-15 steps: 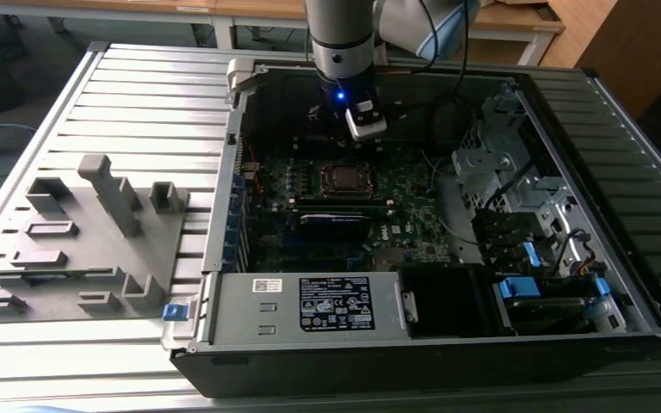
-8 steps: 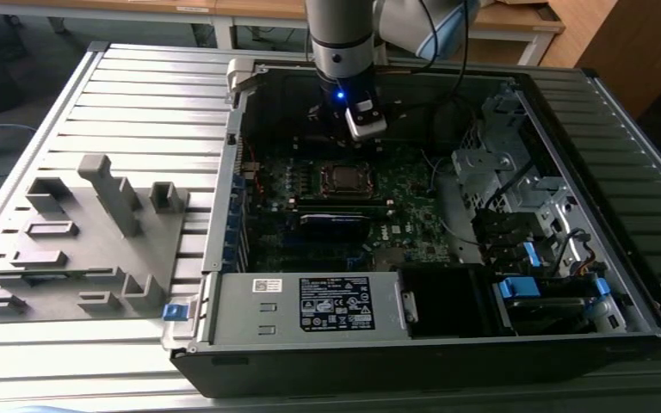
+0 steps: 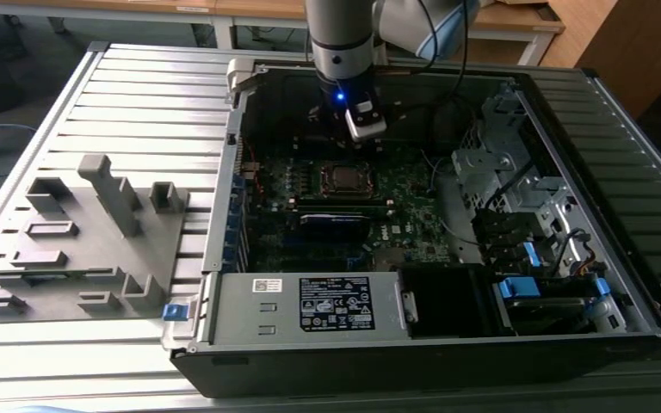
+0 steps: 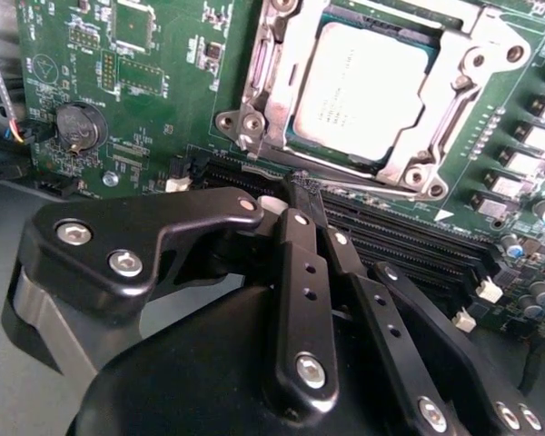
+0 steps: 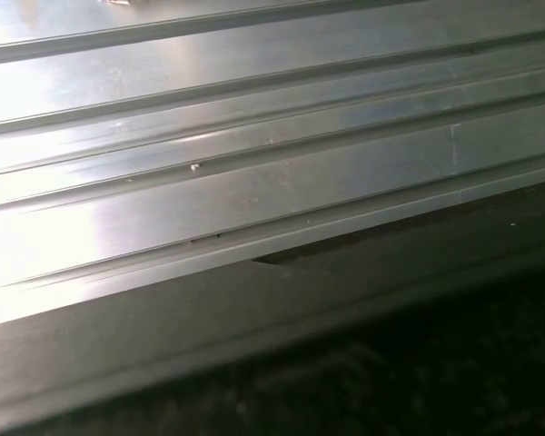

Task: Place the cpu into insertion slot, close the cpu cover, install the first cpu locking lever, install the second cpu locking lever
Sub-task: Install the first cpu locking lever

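The cpu already sits in the insertion slot, its dull grey top lying flat and square inside the socket. The cpu cover appears to be down around it, with the silvery frame bordering the chip on its sides and the chip showing through the cut-out middle. By that reading the first two steps look finished. Thin metal parts run along the edges of the insertion slot, but I cannot tell whether either locking lever is hooked home, so the two lever steps may remain.

In the second wrist view the end effector hangs just beside the insertion slot, on the side where the long black memory slots run, and apart from the cover. Its black fingers meet at the tips, closed on nothing. In the exterior view the end effector hovers above the board inside the open computer case, just past the insertion slot towards the case's far wall. The case rests on the ribbed metal desk
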`<action>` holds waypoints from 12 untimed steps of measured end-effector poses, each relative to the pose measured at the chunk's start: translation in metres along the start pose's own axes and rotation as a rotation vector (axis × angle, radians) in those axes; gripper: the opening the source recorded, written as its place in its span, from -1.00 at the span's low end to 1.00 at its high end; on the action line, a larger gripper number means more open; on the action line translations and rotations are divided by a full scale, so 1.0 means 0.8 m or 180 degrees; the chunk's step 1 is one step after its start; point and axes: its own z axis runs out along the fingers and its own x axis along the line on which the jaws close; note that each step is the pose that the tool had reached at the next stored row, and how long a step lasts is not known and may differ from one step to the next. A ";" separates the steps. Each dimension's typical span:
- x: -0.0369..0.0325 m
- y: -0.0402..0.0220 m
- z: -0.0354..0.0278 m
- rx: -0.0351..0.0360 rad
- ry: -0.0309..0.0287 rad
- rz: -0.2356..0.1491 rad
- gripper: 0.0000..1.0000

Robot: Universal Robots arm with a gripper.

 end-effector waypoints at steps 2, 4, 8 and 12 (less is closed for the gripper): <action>0.0002 -0.0001 0.0012 0.0002 -0.0006 -0.0001 -0.79; 0.0004 -0.0002 0.0021 0.0007 -0.0013 -0.0003 -0.79; 0.0004 -0.0003 0.0024 0.0046 -0.0029 -0.0011 -0.79; 0.0005 -0.0003 0.0024 0.0058 -0.0035 -0.0014 -0.79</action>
